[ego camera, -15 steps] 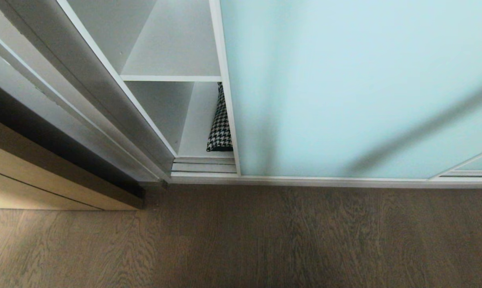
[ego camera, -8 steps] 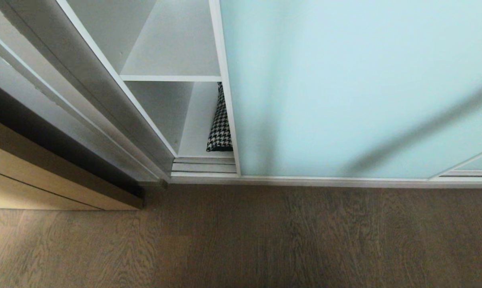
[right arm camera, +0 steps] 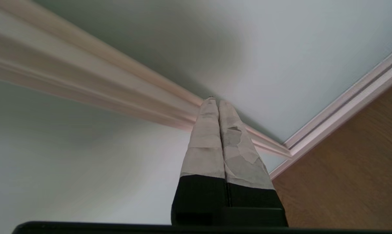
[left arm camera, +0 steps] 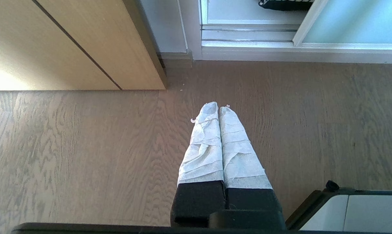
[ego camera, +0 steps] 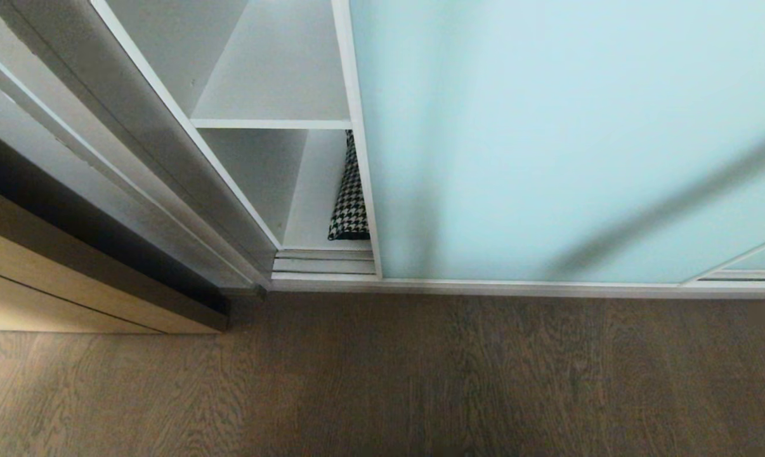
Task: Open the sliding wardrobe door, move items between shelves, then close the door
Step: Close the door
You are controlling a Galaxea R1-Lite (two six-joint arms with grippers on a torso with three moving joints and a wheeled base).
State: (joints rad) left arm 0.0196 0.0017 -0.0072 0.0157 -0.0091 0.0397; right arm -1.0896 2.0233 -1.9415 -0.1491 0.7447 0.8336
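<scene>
Frosted pale blue-green sliding wardrobe door [ego camera: 560, 139] with thin silver frame: partly slid across, covering most of the wardrobe, a narrow gap left open at its left edge. Through that gap, flat white-grey shelves [ego camera: 271, 124] with thin pale front edges, the upper one bare where visible. On the lowest board, a black-and-white houndstooth folded textile [ego camera: 349, 209], wedged just beside the door's frame and mostly hidden behind it; other items not visible. Silver floor track [ego camera: 322, 263] exposed below the gap, brown wood-grain floor [ego camera: 382, 381] in front, tan wooden panel [ego camera: 52, 285] off to the left.

Right gripper [right arm camera: 215, 102]: tape-wrapped fingers pressed together, nothing between them, tips at or very near the pale frame strip [right arm camera: 101, 81] that crosses the frosted glass; actual contact impossible to confirm. Out of the head view.

Left gripper [left arm camera: 218, 109]: white-wrapped fingers together, empty, parked low, pointing roughly level, well apart from the wardrobe.

Judged stage: positioning to push the door along its track, door not yet moving, direction not readable from here.

Risks from here:
- Closed fingertips skidding off the narrow frame strip onto smooth glass, losing the push, because of small contact area and a slanted approach.
- Door edge catching the houndstooth textile if driven leftward, since the cloth sits right against the frame.
- Pressing into the glass rather than along the track, binding the panel in its rails.
</scene>
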